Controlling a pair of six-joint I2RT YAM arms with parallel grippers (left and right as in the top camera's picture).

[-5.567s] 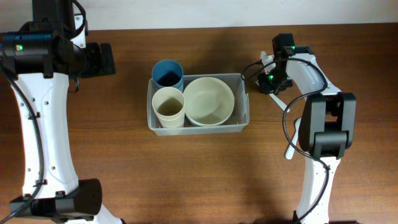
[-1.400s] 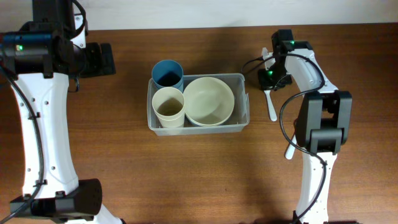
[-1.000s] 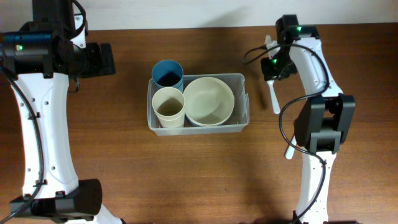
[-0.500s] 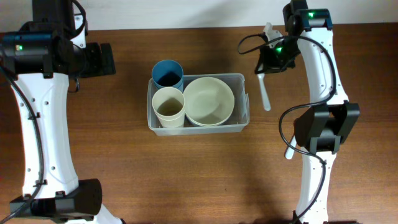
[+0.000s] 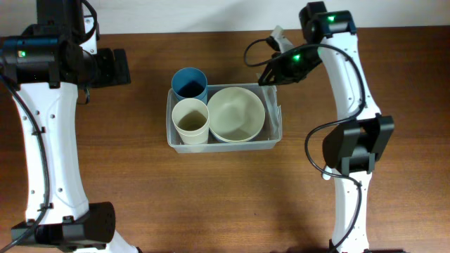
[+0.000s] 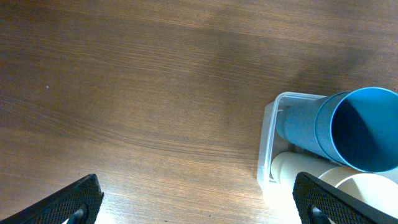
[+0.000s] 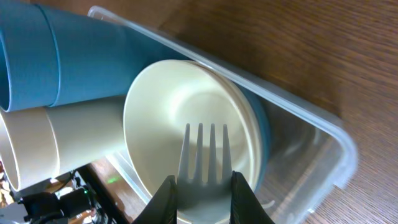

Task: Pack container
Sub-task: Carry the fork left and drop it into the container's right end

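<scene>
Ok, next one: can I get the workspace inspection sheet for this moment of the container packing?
surface: brown wooden table.
job's things: clear container mid-table holds a blue cup, a cream cup and a cream bowl; a white fork is held in the air by its neck.
clutter: nothing seen.
grippers: right gripper shut on the fork, tines toward the table's far edge; left gripper open, holding nothing, off to the container's left.
cables: black cables run along both arms, touching none of the dishes.
surroundings: pale strip beyond the table's far edge.
</scene>
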